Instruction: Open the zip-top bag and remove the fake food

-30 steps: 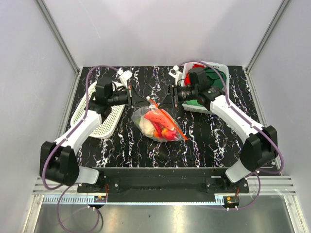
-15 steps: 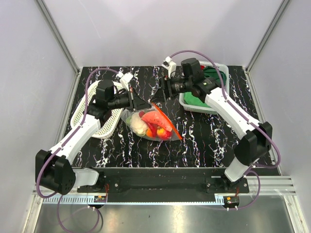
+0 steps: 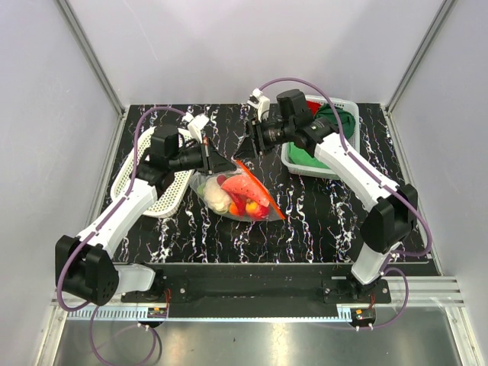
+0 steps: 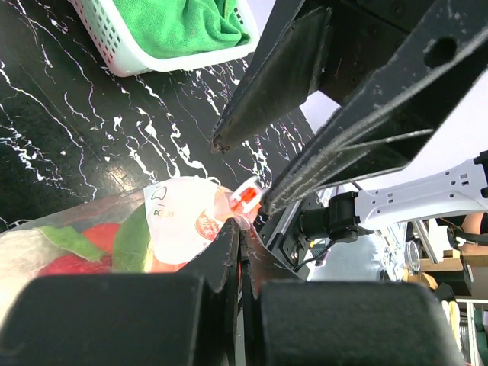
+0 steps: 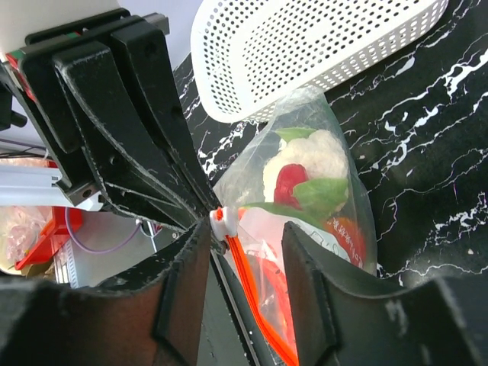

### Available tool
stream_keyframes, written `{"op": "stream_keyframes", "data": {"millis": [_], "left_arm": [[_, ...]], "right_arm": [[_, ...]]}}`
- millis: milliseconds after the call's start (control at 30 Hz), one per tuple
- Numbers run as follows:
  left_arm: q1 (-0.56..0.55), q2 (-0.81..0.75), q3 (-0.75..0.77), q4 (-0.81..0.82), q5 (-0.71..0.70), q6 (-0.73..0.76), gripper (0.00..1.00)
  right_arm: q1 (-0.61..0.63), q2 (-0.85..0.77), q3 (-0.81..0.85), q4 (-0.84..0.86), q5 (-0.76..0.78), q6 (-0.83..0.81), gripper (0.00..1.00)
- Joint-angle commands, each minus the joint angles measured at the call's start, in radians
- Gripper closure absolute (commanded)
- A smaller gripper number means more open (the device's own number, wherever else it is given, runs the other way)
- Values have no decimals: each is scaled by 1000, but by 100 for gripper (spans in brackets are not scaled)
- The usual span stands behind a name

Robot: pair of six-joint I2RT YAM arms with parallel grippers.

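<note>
The zip-top bag [image 3: 238,194] hangs above mid-table, clear plastic with an orange-red zip strip [image 3: 259,187]. Inside is the fake food [image 3: 242,200]: a red watermelon slice, a pale cabbage, green and orange pieces. My left gripper [image 3: 222,165] is shut on the bag's top corner, pinching the plastic [image 4: 241,229] right beside the white slider [image 4: 248,198]. My right gripper [image 3: 255,142] is open, just above and right of that corner. In the right wrist view its fingers [image 5: 244,229] straddle the slider [image 5: 226,220] and the zip strip [image 5: 255,293] without touching.
A white mesh basket [image 3: 155,191] lies tilted at the left, close to the bag. A second white basket [image 3: 299,164] with green and red cloths stands at the back right, behind the right arm. The black marbled table [image 3: 328,213] has white side walls.
The right gripper has swung left and back, away from the cloth basket, to the bag's zip end. The left gripper barely moved, and the bag shifted left.
</note>
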Motion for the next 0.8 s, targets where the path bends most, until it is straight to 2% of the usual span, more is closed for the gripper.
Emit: {"op": "stream_keyframes", "data": {"millis": [0, 367, 467, 533, 667, 767], "left_arm": [[-5, 2, 42, 24, 18, 8, 100], [-5, 2, 21, 56, 20, -29, 100], [-5, 2, 18, 62, 23, -32, 100], [-5, 0, 18, 64, 26, -33, 100], [-5, -1, 15, 62, 26, -38, 100], [-5, -6, 16, 55, 20, -27, 100]], "right_arm": [[7, 23, 53, -9, -26, 5, 55], [17, 24, 36, 0, -63, 16, 58], [17, 21, 15, 45, -150, 30, 57], [17, 15, 3, 60, -145, 48, 58], [17, 18, 4, 66, -138, 50, 76], [15, 12, -2, 63, -105, 51, 100]]}}
